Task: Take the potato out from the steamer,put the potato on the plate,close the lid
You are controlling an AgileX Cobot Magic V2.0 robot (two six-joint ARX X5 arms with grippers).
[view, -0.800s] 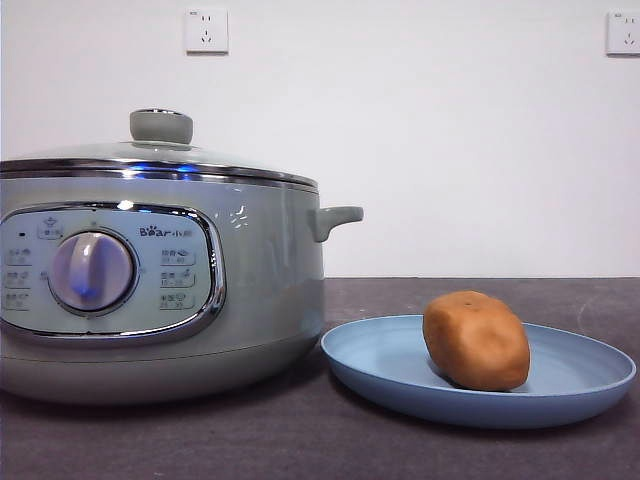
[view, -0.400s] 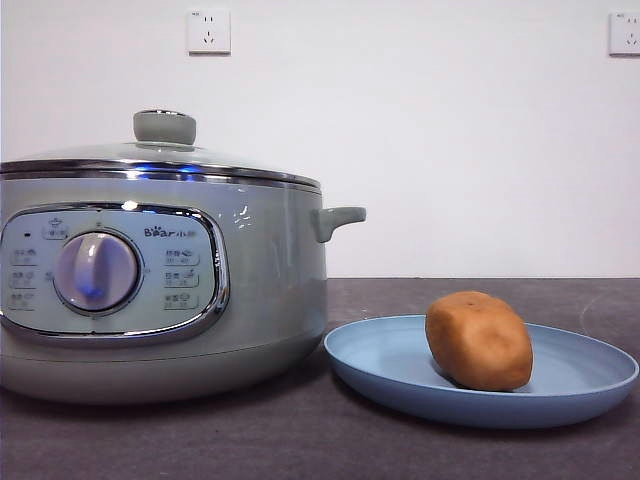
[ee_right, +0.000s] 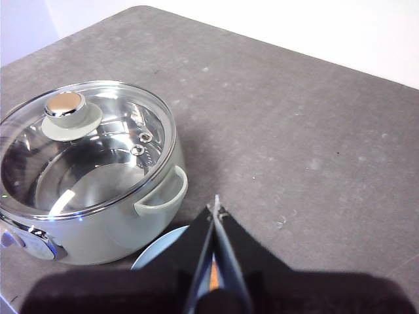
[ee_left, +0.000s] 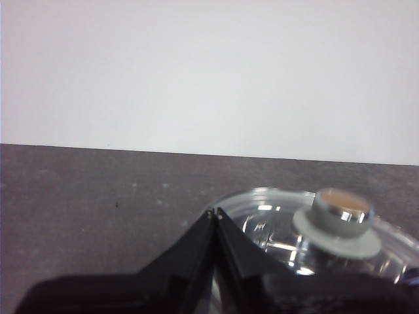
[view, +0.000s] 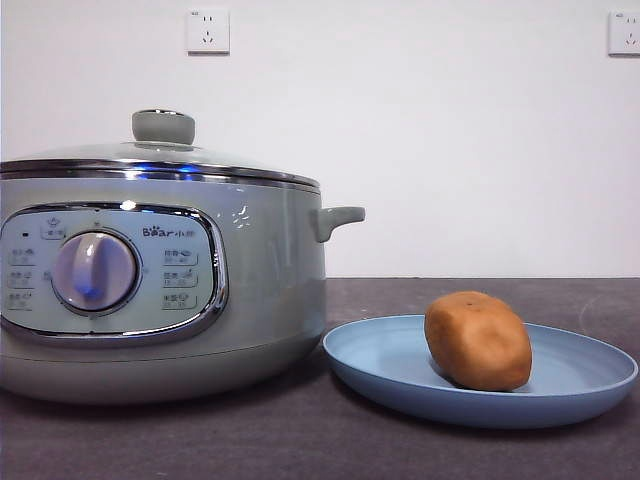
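Observation:
The orange-brown potato (view: 478,340) lies on the light blue plate (view: 570,378) at the front right. To its left stands the grey-green steamer (view: 260,280), with the glass lid (view: 160,150) resting on its rim. The lid (ee_right: 85,147) covers the steamer (ee_right: 157,203) in the right wrist view too. My left gripper (ee_left: 215,212) is shut and hangs above and beside the lid (ee_left: 340,219), holding nothing. My right gripper (ee_right: 215,209) is shut and high above the table; a sliver of the plate (ee_right: 160,252) and the potato (ee_right: 213,280) shows beneath it.
Dark grey table surface (view: 300,440) stretches around the steamer and plate. A white wall with two sockets (view: 207,30) stands behind. The steamer's side handle (view: 335,220) juts toward the plate.
None of the objects have moved; the picture only shifts very slightly.

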